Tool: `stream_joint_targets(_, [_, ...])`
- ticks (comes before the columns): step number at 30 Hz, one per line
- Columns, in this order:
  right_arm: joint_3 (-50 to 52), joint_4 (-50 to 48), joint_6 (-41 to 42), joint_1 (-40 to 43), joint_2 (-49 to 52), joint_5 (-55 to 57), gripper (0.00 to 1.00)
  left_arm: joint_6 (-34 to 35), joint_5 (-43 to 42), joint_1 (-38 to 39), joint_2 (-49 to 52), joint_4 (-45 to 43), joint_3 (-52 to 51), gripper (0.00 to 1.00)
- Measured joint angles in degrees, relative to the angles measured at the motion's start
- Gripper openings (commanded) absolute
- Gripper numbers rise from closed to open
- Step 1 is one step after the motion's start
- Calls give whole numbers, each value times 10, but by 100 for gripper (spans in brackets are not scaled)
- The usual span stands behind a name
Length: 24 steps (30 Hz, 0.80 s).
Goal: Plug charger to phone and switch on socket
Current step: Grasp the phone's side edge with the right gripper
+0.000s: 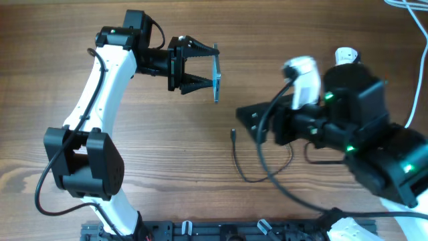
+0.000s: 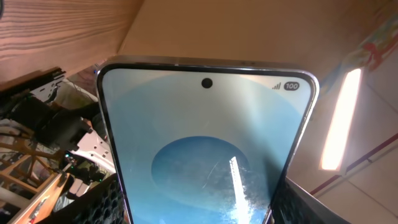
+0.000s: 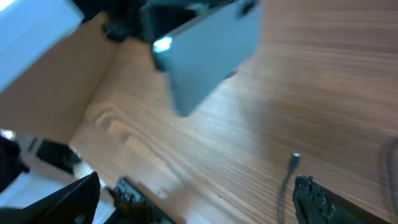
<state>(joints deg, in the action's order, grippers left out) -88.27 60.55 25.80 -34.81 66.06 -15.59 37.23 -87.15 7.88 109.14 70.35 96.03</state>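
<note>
Nearest the robot's side of the table [image 1: 167, 167], the charger [image 1: 235, 162] lies loose on the wood. It is a thin black cable curving out from under the right arm, then running back to its connector tip [image 1: 233, 133]. The tip is flat on the table, with nothing holding it.

The right gripper [image 3: 199, 180] is well above the tip and the wood, jaws spread wide with nothing between them. In the right wrist view the tip sits close to one finger with a visible gap, not touching.

Farther back and left, the left gripper [image 1: 208, 67] is clamped on the phone [image 1: 217, 73]. The phone is up off the table, edge-on from overhead, screen turned toward the left wrist.

In the left wrist view:
- The fingers [image 2: 106, 202] hug the phone's two long sides at the lower corners.
- The screen is lit blue-turquoise.
- There is a punch-hole camera top centre, signal bars and a "100" badge top right, and a streak of lamp glare.

Phone and connector tip are near each other but apart, the phone higher.

The socket cannot be made out in any view; the right arm covers much of that side.

Farthest, at the overhead's top right corner, a white cable [image 1: 409, 17] runs across the wood.
</note>
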Motion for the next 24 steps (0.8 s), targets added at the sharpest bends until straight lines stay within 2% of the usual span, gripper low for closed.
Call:
stream_joint_targets(7, [-92, 27, 50, -174, 128, 188, 100, 0, 0, 0, 0, -3, 0, 67])
stream_joint_targets(13, [-178, 59, 108, -223, 229, 339, 97, 0, 1, 0, 0, -3, 0, 67])
stream_joint_targets(16, [-181, 61, 137, -223, 254, 389, 79, 0, 1, 0, 0, -3, 0, 67])
stream_joint_targets(17, [-181, 61, 139, -223, 260, 398, 75, 0, 1, 0, 0, -3, 0, 67])
stream_joint_targets(18, [-181, 60, 145, -223, 267, 408, 65, 0, 1, 0, 0, -3, 0, 68])
stream_joint_targets(20, [-181, 55, 148, -223, 274, 419, 54, 0, 1, 0, 0, -3, 0, 67])
stream_joint_targets(24, [-182, 46, 155, -223, 276, 450, 53, 0, 1, 0, 0, -3, 0, 67])
